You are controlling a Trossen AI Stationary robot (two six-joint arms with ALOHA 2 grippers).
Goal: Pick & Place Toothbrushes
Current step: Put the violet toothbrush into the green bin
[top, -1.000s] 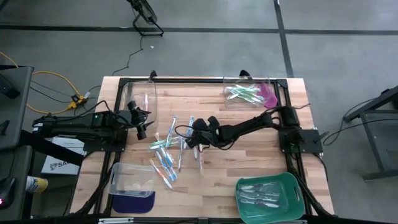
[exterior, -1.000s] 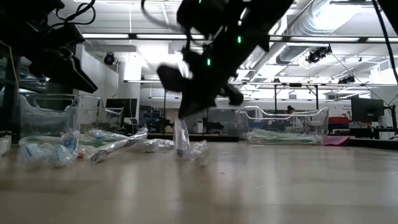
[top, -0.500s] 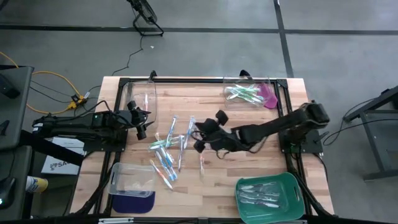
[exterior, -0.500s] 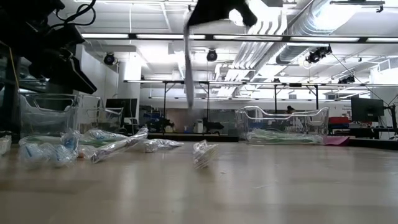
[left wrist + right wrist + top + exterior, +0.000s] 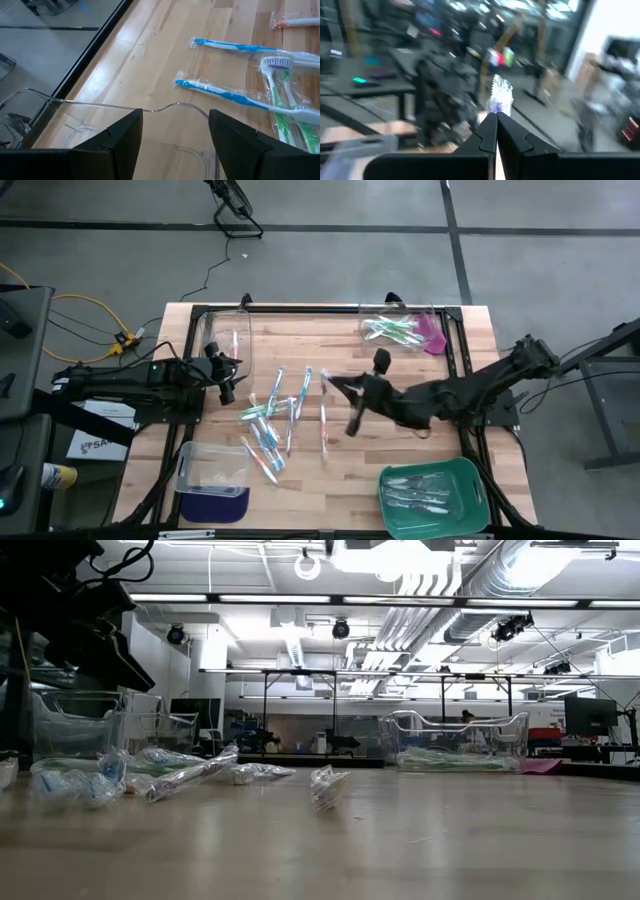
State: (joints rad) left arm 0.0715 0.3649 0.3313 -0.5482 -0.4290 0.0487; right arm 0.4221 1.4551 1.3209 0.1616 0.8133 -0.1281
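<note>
While the light wooden table (image 5: 400,375) with its black frame fills the middle of the high view, the containers stand at its edges: a green plastic tray (image 5: 478,480) at the near right corner holds several pale wrapped toothbrushes (image 5: 420,492), a clear plastic bin with a dark blue base (image 5: 212,480) sits at the near left corner with nothing visible inside, a clear plastic bin at the far right (image 5: 375,315) holds a bunch of light green toothbrushes (image 5: 392,330) with a pink sheet (image 5: 433,335) lying just beside them, and another clear plastic bin at the far left (image 5: 240,330) stands under the left arm's tip. The loose toothbrushes on the table (image 5: 270,420) are thin sticks in clear crinkled wrappers, mostly blue, some green, one pink-orange, scattered left of centre; one wrapped toothbrush lying alone (image 5: 323,425) rests a little to their right. The left pincer (image 5: 172,145) hovers over the curved rim of the far left bin with its fingers spread apart and nothing between them, two blue-handled toothbrushes (image 5: 225,92) lying on the wood just ahead. The right pincer (image 5: 496,117) is lifted above the table's middle, fingers pressed together on a clear-wrapped toothbrush (image 5: 500,97) whose crinkled end sticks out past the fingertips.
</note>
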